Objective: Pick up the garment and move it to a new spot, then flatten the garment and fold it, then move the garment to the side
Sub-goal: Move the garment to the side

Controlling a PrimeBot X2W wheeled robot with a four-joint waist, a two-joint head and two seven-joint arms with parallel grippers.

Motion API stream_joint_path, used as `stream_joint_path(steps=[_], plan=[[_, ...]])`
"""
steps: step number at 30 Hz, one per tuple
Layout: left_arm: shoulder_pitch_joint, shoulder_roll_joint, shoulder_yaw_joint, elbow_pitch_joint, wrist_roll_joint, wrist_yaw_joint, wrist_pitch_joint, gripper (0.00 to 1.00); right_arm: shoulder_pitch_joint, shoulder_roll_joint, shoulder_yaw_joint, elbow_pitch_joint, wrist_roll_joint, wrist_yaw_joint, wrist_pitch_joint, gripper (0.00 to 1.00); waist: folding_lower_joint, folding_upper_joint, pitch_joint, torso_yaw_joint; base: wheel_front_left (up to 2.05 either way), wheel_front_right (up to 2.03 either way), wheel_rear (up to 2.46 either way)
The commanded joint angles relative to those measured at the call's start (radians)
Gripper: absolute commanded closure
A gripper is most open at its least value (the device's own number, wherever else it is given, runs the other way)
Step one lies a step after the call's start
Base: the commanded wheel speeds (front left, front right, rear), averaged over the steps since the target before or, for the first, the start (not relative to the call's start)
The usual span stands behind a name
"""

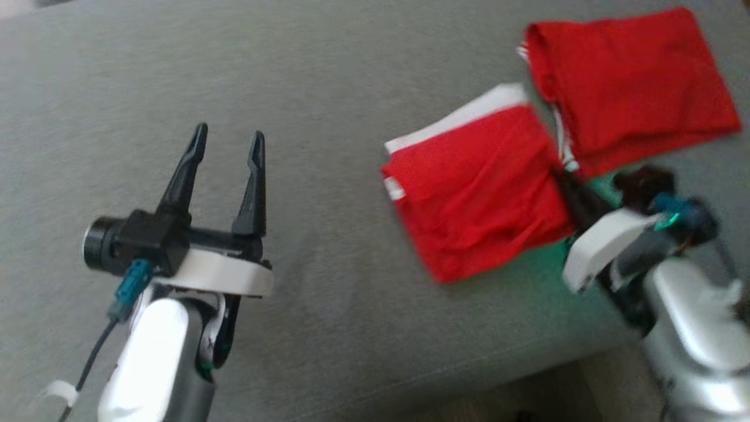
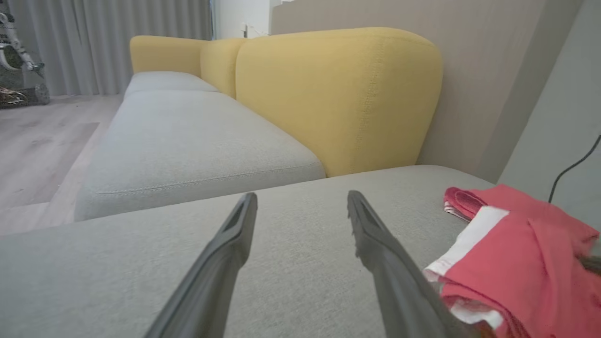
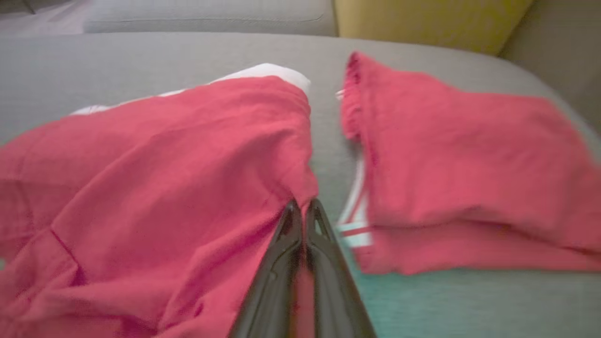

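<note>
Two red garments (image 1: 480, 187) with white trim lie on the grey sofa cushion (image 1: 328, 88), one near the middle right and one at the far right (image 1: 633, 82). My right gripper (image 1: 563, 176) is shut on the near garment's right edge, next to the far one; in the right wrist view red cloth (image 3: 164, 155) is pinched between the closed fingers of that gripper (image 3: 303, 206). My left gripper (image 1: 228, 135) hovers open over bare cushion well to the left of the garments, nothing between its fingers. In the left wrist view the left gripper (image 2: 303, 199) has the garments (image 2: 530, 244) at its lower right.
The cushion's front edge (image 1: 527, 375) runs across the lower right, with floor below it. A yellow backrest (image 2: 338, 94) and a second grey seat cushion (image 2: 188, 141) lie beyond. A dark cable (image 2: 573, 169) hangs by the wall at the right.
</note>
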Motion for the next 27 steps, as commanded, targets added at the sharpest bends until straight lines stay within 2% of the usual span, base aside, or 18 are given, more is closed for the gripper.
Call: stream_joint_path(steps=[1,8,15,21,27], plan=[[-0.045,0.021,0.029,-0.042,0.013,-0.007,0.008,0.00,-0.051,-0.033,-0.001,-0.033,-0.001,-0.001,-0.003,1.00,0.0000,0.0000,0.062,-0.078,0.00,0.00,0.00],[-0.084,0.044,0.006,-0.063,0.031,-0.022,0.045,0.00,-0.203,-0.090,-0.092,0.028,0.050,-0.001,-0.049,1.00,0.0000,0.0000,0.120,-0.140,0.00,0.00,0.00],[-0.112,0.059,-0.015,-0.081,0.045,-0.035,0.075,0.00,-0.331,-0.099,-0.205,0.140,0.072,-0.001,-0.103,1.00,0.0000,0.0000,0.171,-0.156,0.00,0.00,0.00],[-0.136,0.071,-0.037,-0.098,0.054,-0.048,0.097,0.00,-0.437,-0.119,-0.348,0.299,0.103,-0.001,-0.155,1.00,0.0000,0.0000,0.224,-0.153,0.00,0.00,0.00],[-0.146,0.081,-0.046,-0.107,0.055,-0.052,0.109,0.00,-0.490,-0.095,-0.393,0.405,0.123,-0.001,-0.178,1.00,0.0000,0.0000,0.262,-0.157,0.00,0.00,0.00]])
